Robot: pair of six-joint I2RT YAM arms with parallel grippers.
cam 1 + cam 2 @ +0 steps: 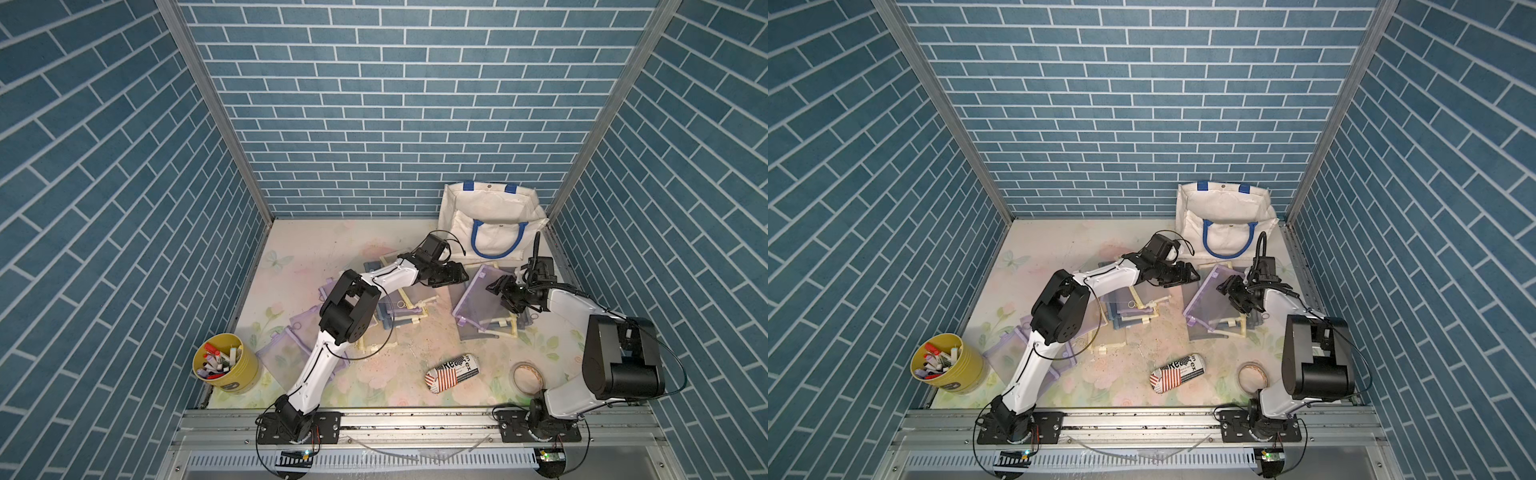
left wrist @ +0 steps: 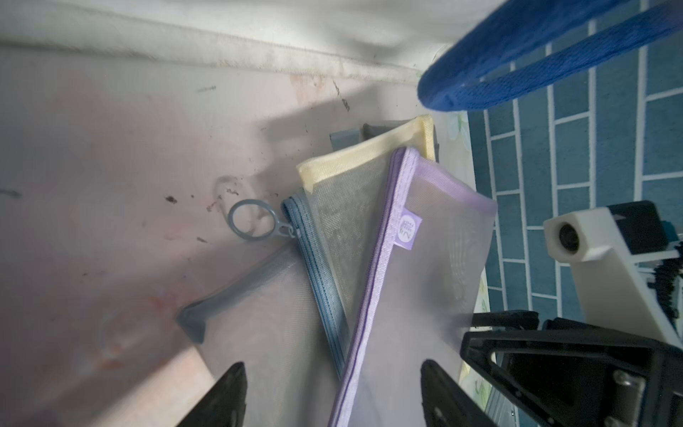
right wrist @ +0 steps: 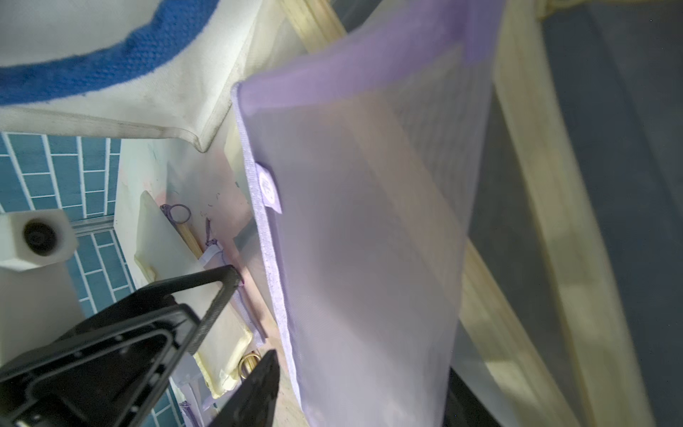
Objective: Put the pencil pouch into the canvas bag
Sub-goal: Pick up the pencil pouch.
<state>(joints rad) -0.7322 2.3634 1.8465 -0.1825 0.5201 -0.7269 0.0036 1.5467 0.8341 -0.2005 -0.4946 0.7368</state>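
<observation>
Robot test cell: brick-print wall panels (image 1: pixel 374 104), aluminium frame posts (image 1: pixel 217 112), left arm (image 1: pixel 316 370), right arm (image 1: pixel 569 307) bolted on front rail (image 1: pixel 415 419).

Wrist views crop the canvas bag (image 2: pixel 221 33)

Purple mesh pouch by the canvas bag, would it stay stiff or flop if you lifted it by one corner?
Probably floppy: the purple mesh pouch is thin see-through fabric and bows visibly. It is likely light, since it looks empty. It could drag the yellow-edged pouch underneath.

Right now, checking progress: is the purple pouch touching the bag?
Apart. The left wrist view shows bare table and a yellow pouch between the purple pouch and the bag.
</observation>
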